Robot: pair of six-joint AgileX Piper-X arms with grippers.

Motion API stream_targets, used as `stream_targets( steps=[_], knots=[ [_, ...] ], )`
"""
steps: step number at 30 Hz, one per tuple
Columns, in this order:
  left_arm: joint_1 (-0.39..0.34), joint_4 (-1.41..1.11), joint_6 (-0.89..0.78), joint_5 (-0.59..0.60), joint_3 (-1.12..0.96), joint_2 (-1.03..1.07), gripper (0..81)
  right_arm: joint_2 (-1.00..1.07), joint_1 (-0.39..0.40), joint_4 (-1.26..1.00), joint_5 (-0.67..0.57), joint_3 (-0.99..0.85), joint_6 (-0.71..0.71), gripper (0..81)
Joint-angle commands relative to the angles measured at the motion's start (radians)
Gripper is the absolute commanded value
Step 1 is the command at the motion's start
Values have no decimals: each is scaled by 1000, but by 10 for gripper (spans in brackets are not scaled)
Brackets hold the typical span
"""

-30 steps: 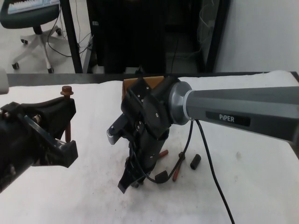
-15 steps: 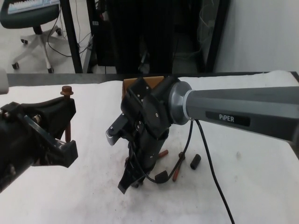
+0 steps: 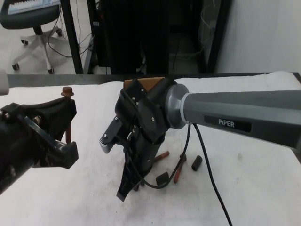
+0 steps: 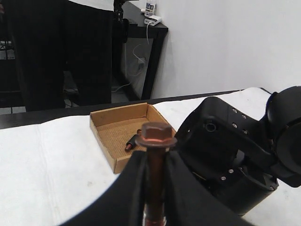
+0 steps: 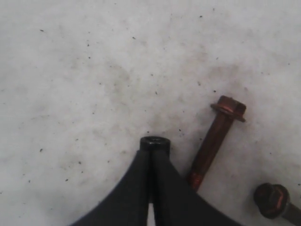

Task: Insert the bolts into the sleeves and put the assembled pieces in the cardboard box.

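Observation:
My left gripper [image 4: 154,162] is shut on a copper-coloured bolt [image 4: 158,135] and holds it upright, head up, above the cloth at the bench's left [image 3: 67,92]. The open cardboard box [image 4: 117,112] lies beyond it with one assembled piece [image 4: 133,141] inside. My right gripper [image 5: 153,153] points down at the white cloth, shut on nothing, just above a small black sleeve [image 5: 154,142] that lies under its tips. In the high view this gripper [image 3: 124,190] hangs near the bench's middle. A loose bolt [image 5: 214,139] lies just beside it on the cloth.
A second bolt head [image 5: 270,200] lies farther off. The high view shows loose bolts [image 3: 178,172] and two black sleeves [image 3: 196,163] [image 3: 162,178] to the right of my right gripper. The right arm's body [image 3: 146,113] hides most of the box [image 3: 150,84].
My right arm has shifted slightly to the left and its wrist has turned a little. The left arm and its bolt have kept still.

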Motion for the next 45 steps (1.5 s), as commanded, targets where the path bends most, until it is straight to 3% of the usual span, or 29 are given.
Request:
stream_targets(
  steps=[1, 7, 9, 14, 16, 20, 45],
  knots=[
    [2, -12, -10, 8, -5, -11, 3, -43, -1, 3, -7, -4, -2, 8],
    [2, -12, -10, 8, -5, -11, 3, -68, -13, 46, -2, -13, -30, 1],
    [2, -12, -10, 8, -5, -11, 3, -68, -13, 72, -11, -13, -30, 52],
    [2, -12, -10, 24, -5, -11, 3, -68, -13, 101, -8, -13, -30, 384],
    [2, -12, -10, 24, -5, -11, 3, -63, -13, 97, -3, -13, -30, 429],
    [2, -12, -10, 24, -5, -11, 3, -50, -13, 88, -3, -13, -30, 367],
    [2, -12, -10, 24, -5, -11, 3, 39, 0, 19, -9, -15, -52, 365]
  ],
)
